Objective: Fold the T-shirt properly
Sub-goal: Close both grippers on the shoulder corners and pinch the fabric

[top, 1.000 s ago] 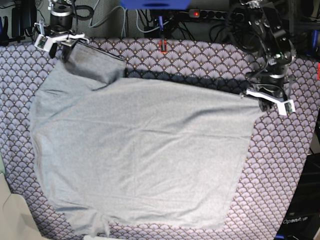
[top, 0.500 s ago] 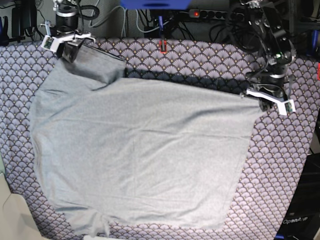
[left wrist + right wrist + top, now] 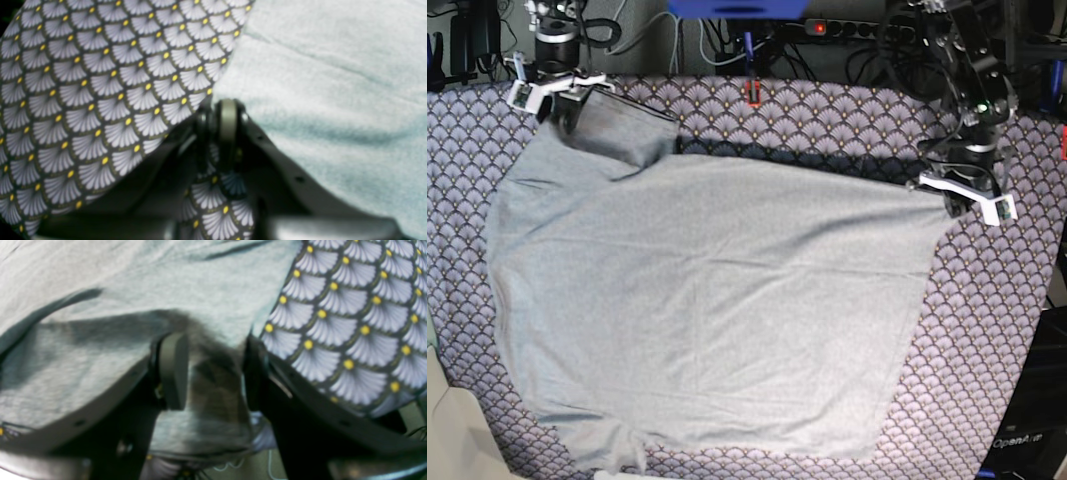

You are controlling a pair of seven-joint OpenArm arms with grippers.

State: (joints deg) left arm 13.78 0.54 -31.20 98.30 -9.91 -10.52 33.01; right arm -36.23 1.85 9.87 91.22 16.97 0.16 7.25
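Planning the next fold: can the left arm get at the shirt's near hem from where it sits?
Probably not directly: the left gripper is shut at the T-shirt's far corner, and the near hem lies across the whole garment.

"OpenArm" lettering, dark stand (image 3: 1023, 441)

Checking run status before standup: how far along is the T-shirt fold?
Early. Done: the T-shirt lies spread open on the patterned cloth, no fold made. In hand: the right claw has shirt fabric between its fingers at the far corner; the left claw is shut at the opposite edge. Left: every fold.
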